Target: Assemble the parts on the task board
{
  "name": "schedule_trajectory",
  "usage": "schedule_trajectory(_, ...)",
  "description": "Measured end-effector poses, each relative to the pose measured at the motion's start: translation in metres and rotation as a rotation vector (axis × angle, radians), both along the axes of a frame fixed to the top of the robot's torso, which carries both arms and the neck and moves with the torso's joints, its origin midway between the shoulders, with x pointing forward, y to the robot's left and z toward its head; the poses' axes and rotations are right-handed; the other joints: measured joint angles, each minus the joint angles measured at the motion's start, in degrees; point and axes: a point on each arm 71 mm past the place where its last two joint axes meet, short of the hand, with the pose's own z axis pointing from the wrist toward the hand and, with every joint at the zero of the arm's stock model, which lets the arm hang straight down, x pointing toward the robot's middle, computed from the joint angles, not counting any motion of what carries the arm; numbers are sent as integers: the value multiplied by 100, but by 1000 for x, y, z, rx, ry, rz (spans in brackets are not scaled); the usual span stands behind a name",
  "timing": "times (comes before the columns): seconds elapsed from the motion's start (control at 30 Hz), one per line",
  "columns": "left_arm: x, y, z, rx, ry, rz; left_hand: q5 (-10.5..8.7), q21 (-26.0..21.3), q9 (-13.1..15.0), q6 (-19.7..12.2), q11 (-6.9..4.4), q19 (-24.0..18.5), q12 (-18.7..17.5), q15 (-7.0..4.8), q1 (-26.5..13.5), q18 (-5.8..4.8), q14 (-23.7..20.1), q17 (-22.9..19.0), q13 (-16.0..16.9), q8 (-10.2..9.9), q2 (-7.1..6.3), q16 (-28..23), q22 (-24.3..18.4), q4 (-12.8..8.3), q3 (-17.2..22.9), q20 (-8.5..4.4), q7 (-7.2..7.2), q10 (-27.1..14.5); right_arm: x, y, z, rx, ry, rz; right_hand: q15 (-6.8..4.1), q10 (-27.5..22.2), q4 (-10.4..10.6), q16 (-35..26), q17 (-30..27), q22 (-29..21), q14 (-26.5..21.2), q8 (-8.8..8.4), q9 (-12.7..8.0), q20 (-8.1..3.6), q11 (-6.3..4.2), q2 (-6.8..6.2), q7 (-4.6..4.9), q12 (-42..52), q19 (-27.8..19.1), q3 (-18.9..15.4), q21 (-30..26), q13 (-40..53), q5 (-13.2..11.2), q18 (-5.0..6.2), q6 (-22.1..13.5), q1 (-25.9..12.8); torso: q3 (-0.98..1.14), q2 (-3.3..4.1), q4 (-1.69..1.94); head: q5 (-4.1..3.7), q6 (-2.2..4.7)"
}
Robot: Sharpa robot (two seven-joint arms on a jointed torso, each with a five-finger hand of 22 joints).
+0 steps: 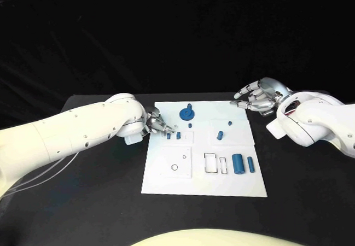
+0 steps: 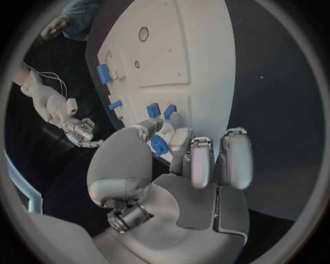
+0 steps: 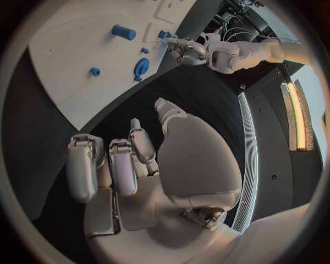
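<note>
R hand [image 3: 137, 165] hangs over black table [image 3: 41, 143], fingers curled, empty; task board [image 3: 76, 49] w/ blue parts [image 3: 124, 32] beyond.

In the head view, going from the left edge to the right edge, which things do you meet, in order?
Left arm → left hand at the task board's left edge → task board → round blue part → blue cylinder → right hand → right arm.

No readable text or numbers, as far as these views show.
</note>
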Motion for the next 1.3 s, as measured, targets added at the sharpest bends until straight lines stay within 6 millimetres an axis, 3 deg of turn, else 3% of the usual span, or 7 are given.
schedule_trajectory(0.37, 0, -1, 12, -95, -29, 28, -996, -205, 110, -231, 103, -88, -254, 60, -4, 3, 56, 0, -431, -1, 6, -6, -25, 329, -725, 82, 138, -334, 0, 0, -1, 2, 1, 1, 0, 0, 0, 0, 0, 0, 0, 0, 0, 0, 0, 0, 7, 0, 0, 0, 0, -1, 0, 0, -8, 0, 3, -3, 1, -14, 32)
schedule_trajectory(0.43, 1, -2, 16, -140, -55, 30, -995, -678, 106, -639, 271, -628, -742, 219, 101, 9, -2, 0, -1258, -271, 132, -265, -769, 328, -727, 177, 345, -858, 0, 0, -2, 2, 2, 2, 0, 0, 0, 0, 0, 0, 0, 0, 0, 0, 0, 0, 7, 0, 0, 0, 0, -1, 0, -1, -8, 0, 4, -3, 1, -22, 41)
schedule_trajectory(0.47, 2, -4, 19, -178, -80, 29, -994, -1124, 100, -916, 427, -1087, -1265, 362, 319, 231, -76, 0, -2196, -428, 180, -571, -1558, 283, -772, 275, 497, -1478, 0, 0, -2, 2, 1, 2, 0, 0, 0, 0, 0, 0, 0, 0, 0, 0, 0, 0, 7, 0, 0, 0, 0, -1, 0, 0, -8, 0, 5, -3, 1, -29, 46)
schedule_trajectory(0.5, 3, -5, 21, -207, -102, 25, -993, -1737, 5, -1238, 578, -1656, -1515, 533, 650, 460, -283, -227, -2184, -605, 241, -1013, -2385, 258, -797, 405, 652, -1974, 0, 0, -2, 2, 1, 2, 0, 0, 0, 0, 0, 0, 0, 0, 0, 0, 0, 0, 8, 0, 0, 0, 0, -1, 0, 0, -8, 0, 5, -3, 2, -35, 52)
schedule_trajectory(0.6, 4, -10, 28, -294, -178, -7, -988, -2744, -450, -1702, 842, -2574, -1822, 781, 1679, 455, -1013, -1008, -2419, -1005, 305, -1684, -3237, 111, -645, 630, 899, -2708, 0, 0, -2, 3, 0, 2, 0, 0, 0, 0, 0, 0, 0, 0, 0, 0, 0, 0, 7, 0, 0, 0, 0, -2, 0, 0, -8, 0, 6, -2, 8, -59, 69)
schedule_trajectory(0.8, 4, -32, 42, -382, -403, -194, -988, -3142, -1376, -1977, 963, -2710, -2772, 900, 2570, 458, -2016, -2100, -3398, -1563, -127, -2294, -3397, -429, 527, 761, 989, -3318, 0, -1, -1, 5, -8, 3, 0, -11, 0, 0, 0, 0, 0, 0, 0, 0, -11, 0, 7, -44, 0, 0, -89, -66, 0, 0, -8, 0, 3, -1, 12, -94, 107)
schedule_trajectory(1.3, 3, -62, 22, -169, -563, -515, -988, -3207, -2041, -1804, 1015, -2775, -3642, 902, 2490, 591, -2399, -2968, -4254, -1697, -380, -2568, -3400, -701, 792, 828, 990, -3368, 1, -1, -1, 7, -21, 13, 0, -307, 0, -178, 0, 0, 0, 66, 0, -1, 16, 0, 6, -342, 0, 0, -400, -353, 1, 4, -49, 0, 7, 2, 6, -129, 161)
